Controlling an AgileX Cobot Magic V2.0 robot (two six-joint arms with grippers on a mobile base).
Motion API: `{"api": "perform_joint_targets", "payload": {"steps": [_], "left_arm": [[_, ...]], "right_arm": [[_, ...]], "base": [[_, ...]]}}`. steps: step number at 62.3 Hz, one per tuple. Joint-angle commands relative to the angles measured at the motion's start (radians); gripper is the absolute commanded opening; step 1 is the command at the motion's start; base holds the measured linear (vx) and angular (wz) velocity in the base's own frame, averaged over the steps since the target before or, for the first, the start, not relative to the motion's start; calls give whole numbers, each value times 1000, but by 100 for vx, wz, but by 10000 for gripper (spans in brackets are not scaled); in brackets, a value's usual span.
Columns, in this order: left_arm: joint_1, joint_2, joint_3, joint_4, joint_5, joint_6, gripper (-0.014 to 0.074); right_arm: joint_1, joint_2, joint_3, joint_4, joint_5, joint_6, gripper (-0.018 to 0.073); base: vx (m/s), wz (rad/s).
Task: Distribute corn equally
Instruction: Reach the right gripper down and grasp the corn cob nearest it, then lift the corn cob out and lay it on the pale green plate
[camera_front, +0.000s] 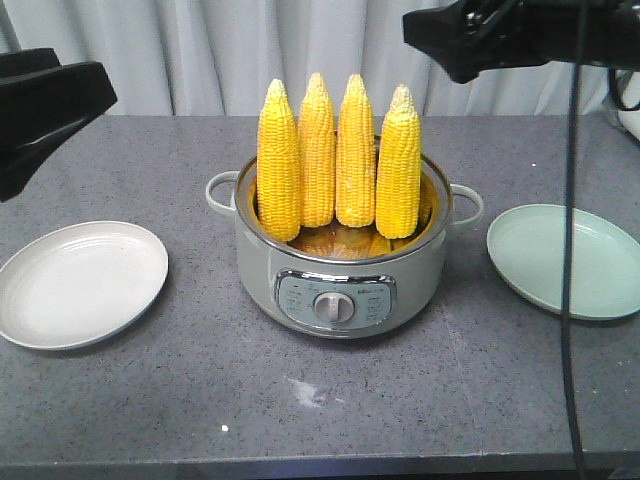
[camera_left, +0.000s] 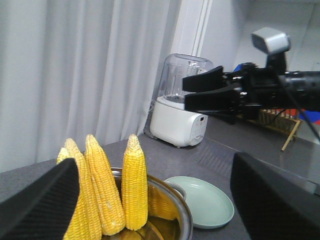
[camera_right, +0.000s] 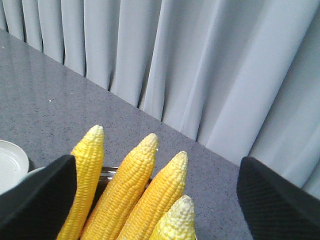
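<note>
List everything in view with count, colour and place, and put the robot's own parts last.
husked yellow corn cobs: four, bright yellow, upright in the pot
round grey-green electric cooking pot: one, front knob, table centre
round white plate: one, empty, left-arm side of the pot
round pale green plate: one, empty, right-arm side of the pot
speckled grey tabletop: one, under everything
pleated pale grey curtain: behind the table
white blender with clear jar: one, far end, left wrist view
left pincer: black, open, raised beside the corn
right pincer: black, open, raised on the opposite side
</note>
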Motion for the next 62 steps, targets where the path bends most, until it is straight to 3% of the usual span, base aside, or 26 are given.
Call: {"api": "perform_joint_targets", "payload": {"steps": [1,22,30,36,37,54,62], "left_arm": [[-3,-8,-33,-53,-7,-14,576],[-3,-8,-33,-53,1,-14,576],[-3,-8,-33,-53,1,-13,576],[-3,-8,-33,-53,1,-13,576],[-3,-8,-33,-53,1,-13,576],[-3,-8,-33,-53,5,-14,576],[-3,-8,-33,-53,8,-14,576]], "right_arm": [[9,43,-62,21,-68,-3,626],[11,262,-95,34,-59,17,613],[11,272,-95,28,-58,21,562],[11,272,-95,27,-47,21,480],[11,272,-95,22,-37,21,425],[11,257,-95,-11,47,20,5],[11,193,-97,-3,8,20,-9]], "base": [[0,0],[0,0],[0,0],[0,0],[0,0],[0,0],[0,0]]}}
